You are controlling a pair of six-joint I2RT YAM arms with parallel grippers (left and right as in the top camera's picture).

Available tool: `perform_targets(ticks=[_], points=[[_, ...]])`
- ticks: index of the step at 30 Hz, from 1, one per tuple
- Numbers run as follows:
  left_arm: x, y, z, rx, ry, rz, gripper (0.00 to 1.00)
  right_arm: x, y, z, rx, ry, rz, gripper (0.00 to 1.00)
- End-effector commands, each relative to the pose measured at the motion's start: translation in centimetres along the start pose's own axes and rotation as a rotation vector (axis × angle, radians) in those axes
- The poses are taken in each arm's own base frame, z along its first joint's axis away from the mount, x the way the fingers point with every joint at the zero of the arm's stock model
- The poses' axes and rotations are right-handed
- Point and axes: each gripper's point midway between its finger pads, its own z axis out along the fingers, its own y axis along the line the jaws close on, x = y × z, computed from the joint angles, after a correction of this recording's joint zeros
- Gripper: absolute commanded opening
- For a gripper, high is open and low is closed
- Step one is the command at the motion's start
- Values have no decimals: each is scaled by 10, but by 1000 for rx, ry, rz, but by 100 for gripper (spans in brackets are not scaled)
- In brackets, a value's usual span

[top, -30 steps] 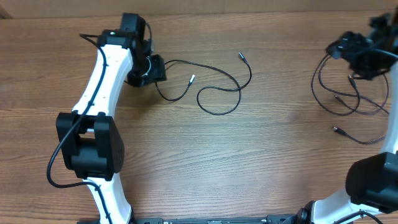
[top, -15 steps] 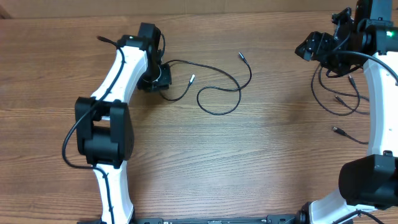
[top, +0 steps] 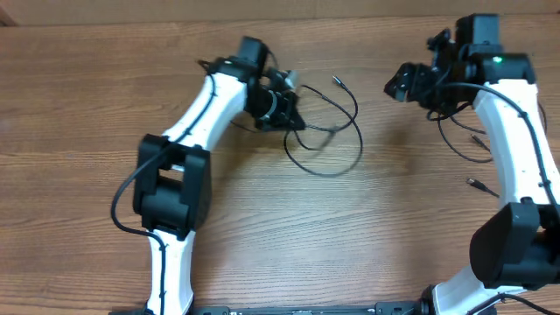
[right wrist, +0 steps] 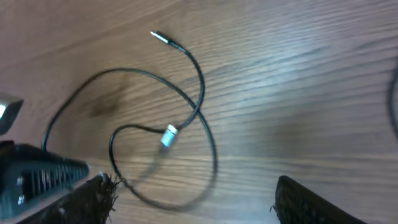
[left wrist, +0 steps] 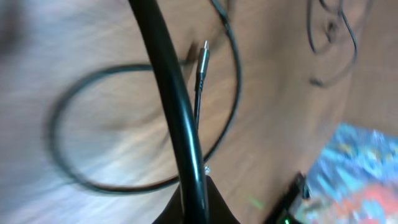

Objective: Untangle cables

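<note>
**Left.** Left gripper [top: 283, 105] shut tight on the looped cable [left wrist: 171, 93], out over the middle of the table [top: 262, 227]. Strand seen rising from the closed jaws, close past the wrist lens. Rest of that cable lying in an open loop just right of the gripper and crossing over itself. One silver-tipped plug [right wrist: 168, 137] lying by the crossing, a second plug [right wrist: 158, 36] at the free end further off.

Hazard, as judged: a straight pull likely to draw the crossing down into a knot, with the nearer plug catching on the strand. Thin cord in a pinch grip also liable to slip under a sudden tug. Advised: slow lift, plug end led out of the loop first.

**Centre to right.** Right gripper [top: 401, 86] spread wide, holding nothing, hovering near the loop's far side. Hazard: two arms close over one small patch, so contact probable if both advance on the same strand.

**Far right.** Tangled cables [top: 451, 149] heaped beside and under the right arm, well apart from the looped cable, not yet sorted. Hazard: a sweeping arm likely to drag or re-knot them. Exact crossings there not discernible.
</note>
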Motion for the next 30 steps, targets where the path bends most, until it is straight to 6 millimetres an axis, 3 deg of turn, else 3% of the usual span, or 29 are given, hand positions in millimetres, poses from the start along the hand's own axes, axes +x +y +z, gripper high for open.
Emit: perform_targets(ticks=[1,3,4,6,9,13,18,22,30], points=[[6,-40,-4,110,16,88,4,14,2,19,-7,36,-12,81],[8,-42,-2,108,21,94,4,19,0,26,-6,46,-11,81],[7,-34,1,55,15,95,11,25,-4,32,-3,59,-6,80],[9,-27,5,-5,17,95,45,28,-5,33,-1,68,-4,80],[14,-19,9,-79,31,90,64,30,-6,34,0,73,-2,80],[16,-7,6,-136,36,70,64,32,-3,35,-2,79,1,80],[18,24,-8,-255,36,14,61,33,4,48,32,59,11,80],[25,52,-25,-358,54,-56,61,32,12,76,72,-4,-34,82],[16,71,-44,-366,13,-108,63,32,8,121,206,-58,-61,81]])
